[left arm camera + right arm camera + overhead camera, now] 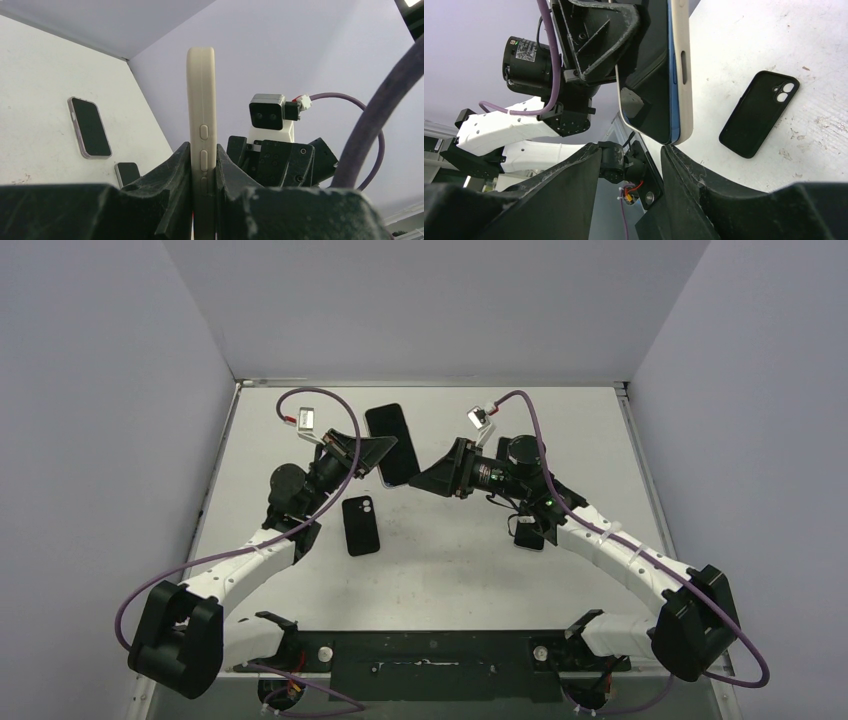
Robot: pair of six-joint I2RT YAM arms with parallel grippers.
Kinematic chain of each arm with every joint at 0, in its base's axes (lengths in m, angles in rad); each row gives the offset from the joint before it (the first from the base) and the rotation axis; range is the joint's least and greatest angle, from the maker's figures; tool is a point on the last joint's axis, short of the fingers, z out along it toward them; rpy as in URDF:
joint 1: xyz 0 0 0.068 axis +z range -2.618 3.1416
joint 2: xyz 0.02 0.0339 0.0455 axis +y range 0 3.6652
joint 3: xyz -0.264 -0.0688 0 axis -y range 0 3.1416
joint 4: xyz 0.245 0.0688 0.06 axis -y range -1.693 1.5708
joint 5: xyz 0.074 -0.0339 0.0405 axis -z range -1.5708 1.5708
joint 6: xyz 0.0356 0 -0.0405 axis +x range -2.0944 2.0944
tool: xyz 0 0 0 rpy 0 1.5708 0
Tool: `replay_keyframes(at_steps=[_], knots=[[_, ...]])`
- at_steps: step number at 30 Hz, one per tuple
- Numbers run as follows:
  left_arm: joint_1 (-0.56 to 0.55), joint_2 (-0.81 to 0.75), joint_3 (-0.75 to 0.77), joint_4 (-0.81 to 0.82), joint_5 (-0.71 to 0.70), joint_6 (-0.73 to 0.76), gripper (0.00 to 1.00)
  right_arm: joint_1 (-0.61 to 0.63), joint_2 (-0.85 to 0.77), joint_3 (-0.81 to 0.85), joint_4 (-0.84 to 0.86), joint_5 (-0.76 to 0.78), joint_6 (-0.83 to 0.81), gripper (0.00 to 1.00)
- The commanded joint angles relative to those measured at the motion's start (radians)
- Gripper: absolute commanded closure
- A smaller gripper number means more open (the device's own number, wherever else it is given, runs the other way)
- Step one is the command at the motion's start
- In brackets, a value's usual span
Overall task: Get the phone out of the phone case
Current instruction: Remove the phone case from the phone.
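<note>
The phone [651,75], dark screen with a blue rim, sits in a cream phone case [683,65]. My left gripper [202,150] is shut on the case's edge [201,100] and holds it upright above the table. In the top view the cased phone [392,440] hangs at centre, with the left gripper [372,453] on its left side. My right gripper [422,480] is at its lower right corner. In the right wrist view that gripper [631,150] is open, and the phone's bottom corner hangs just above the tip of one finger [684,170]. Nothing is between the fingers.
A black phone case [360,525] lies flat on the table below the held phone, also visible in the right wrist view as the black case [759,112]. Another phone [528,536] lies under the right arm. The left wrist view shows a pink-rimmed phone [89,127] and a smaller phone [127,173] on the table.
</note>
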Motion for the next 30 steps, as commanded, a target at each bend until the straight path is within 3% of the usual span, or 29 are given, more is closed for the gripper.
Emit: replay_keyframes(at_steps=[1,18,30], knots=[[-0.012,-0.018,0.035,0.163,-0.011,-0.043,1.00,0.005,0.009,0.002,0.040,0.022,0.004,0.52],[-0.023,-0.022,0.033,0.159,0.014,-0.046,1.00,0.004,0.008,0.008,0.072,0.038,0.006,0.53],[-0.105,-0.005,-0.010,0.247,0.019,-0.137,1.00,-0.007,0.045,0.020,0.154,0.036,0.018,0.55]])
